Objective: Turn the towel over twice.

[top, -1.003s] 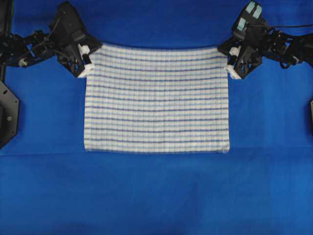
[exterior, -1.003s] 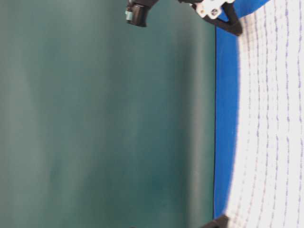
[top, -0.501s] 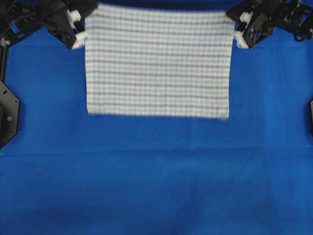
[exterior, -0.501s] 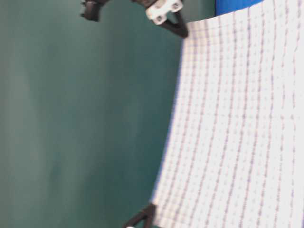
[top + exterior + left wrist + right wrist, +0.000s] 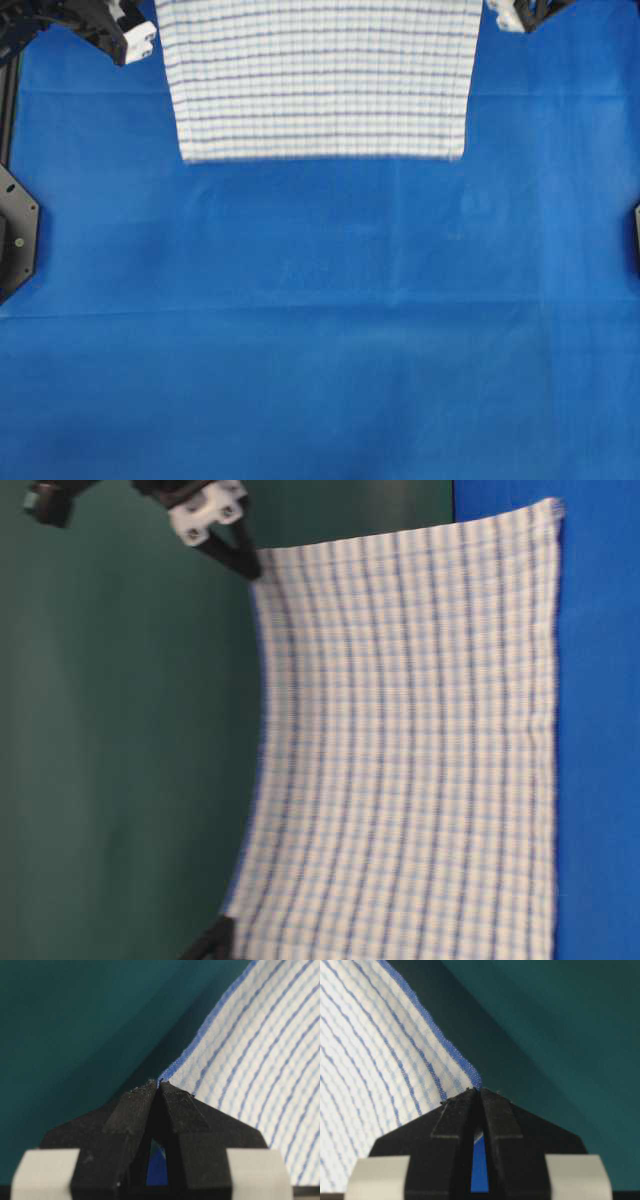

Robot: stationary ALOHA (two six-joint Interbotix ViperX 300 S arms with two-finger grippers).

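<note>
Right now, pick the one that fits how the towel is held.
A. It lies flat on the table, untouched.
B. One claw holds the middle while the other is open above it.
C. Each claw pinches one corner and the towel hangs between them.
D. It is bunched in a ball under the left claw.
C: the left claw and the right claw are each shut on a corner of the towel, which hangs spread out between them.
</note>
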